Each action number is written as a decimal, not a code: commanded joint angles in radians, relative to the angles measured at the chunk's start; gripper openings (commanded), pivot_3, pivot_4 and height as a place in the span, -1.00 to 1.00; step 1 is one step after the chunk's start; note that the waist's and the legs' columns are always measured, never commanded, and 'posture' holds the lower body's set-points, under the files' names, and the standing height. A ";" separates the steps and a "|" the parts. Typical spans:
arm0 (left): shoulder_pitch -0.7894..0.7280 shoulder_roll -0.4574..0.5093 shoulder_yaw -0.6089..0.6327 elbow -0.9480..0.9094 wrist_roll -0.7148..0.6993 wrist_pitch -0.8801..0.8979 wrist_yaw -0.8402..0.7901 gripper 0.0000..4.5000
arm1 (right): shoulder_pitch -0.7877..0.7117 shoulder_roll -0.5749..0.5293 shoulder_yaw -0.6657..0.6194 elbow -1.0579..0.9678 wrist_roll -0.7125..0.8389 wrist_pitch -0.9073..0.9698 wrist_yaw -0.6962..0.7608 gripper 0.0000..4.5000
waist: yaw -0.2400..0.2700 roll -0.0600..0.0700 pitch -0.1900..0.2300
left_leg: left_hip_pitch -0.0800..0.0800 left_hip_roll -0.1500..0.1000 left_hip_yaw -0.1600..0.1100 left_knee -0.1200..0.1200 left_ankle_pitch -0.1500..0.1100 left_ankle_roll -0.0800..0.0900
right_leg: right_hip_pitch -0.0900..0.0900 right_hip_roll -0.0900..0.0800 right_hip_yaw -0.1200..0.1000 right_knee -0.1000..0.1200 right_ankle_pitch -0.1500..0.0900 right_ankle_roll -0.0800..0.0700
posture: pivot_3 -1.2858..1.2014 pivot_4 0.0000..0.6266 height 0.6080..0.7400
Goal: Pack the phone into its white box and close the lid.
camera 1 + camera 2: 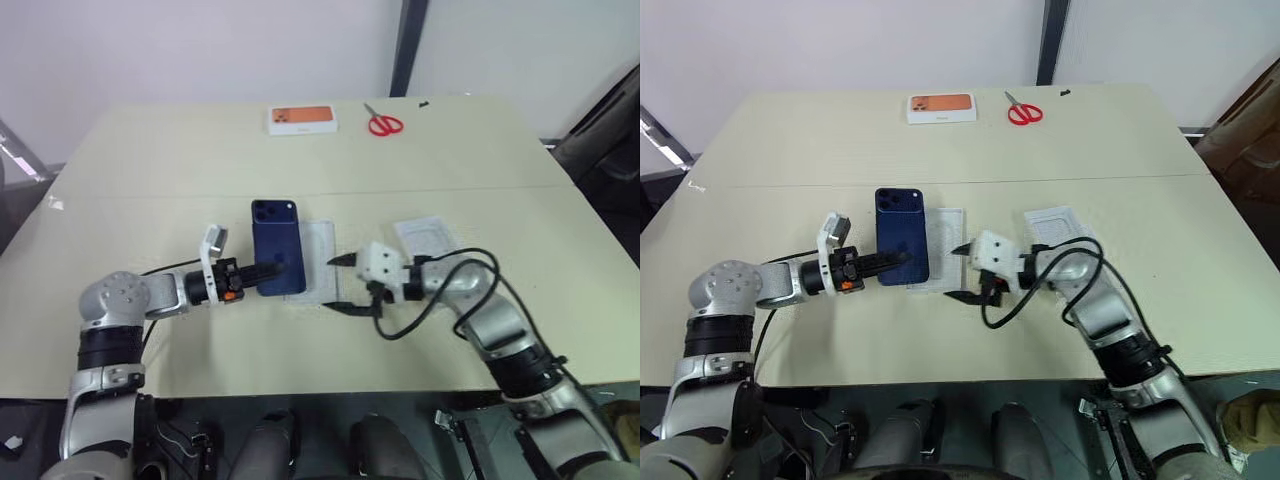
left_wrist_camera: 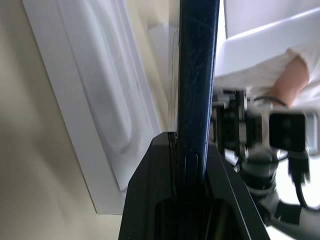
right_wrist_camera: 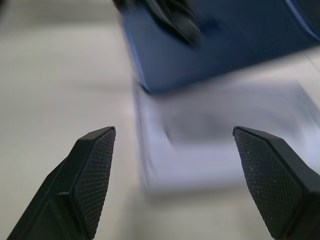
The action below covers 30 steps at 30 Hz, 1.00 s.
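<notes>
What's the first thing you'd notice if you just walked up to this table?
The dark blue phone, pinched at one edge by the left pincer above a white insert mid-table. Beside it, the right pincer gapes open, holding nothing. At the far edge, red scissors lie near an orange-topped box.

We see phone (image 1: pixel 277 245) above table (image 1: pixel 150 160) centre, over insert (image 1: pixel 318 262) lying beneath it. Left gripper (image 1: pixel 262 271) left of phone, clamped on its near edge; right gripper (image 1: pixel 342 283) right of insert, apart from phone. Second tray (image 1: pixel 426 238) further right. Boxed item (image 1: pixel 301 119) and scissors (image 1: pixel 383 122) at far edge, scissors right of box.
</notes>
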 commanded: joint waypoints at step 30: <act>-0.066 0.060 -0.008 -0.043 0.072 -0.017 -0.048 0.84 | -0.044 0.053 0.011 0.061 -0.038 -0.062 -0.091 0.77 | -0.002 -0.001 0.000 | 0.000 0.000 0.000 0.000 0.000 0.000 | 0.000 0.000 0.000 0.001 0.000 0.000 | 0.03 -0.52 0.91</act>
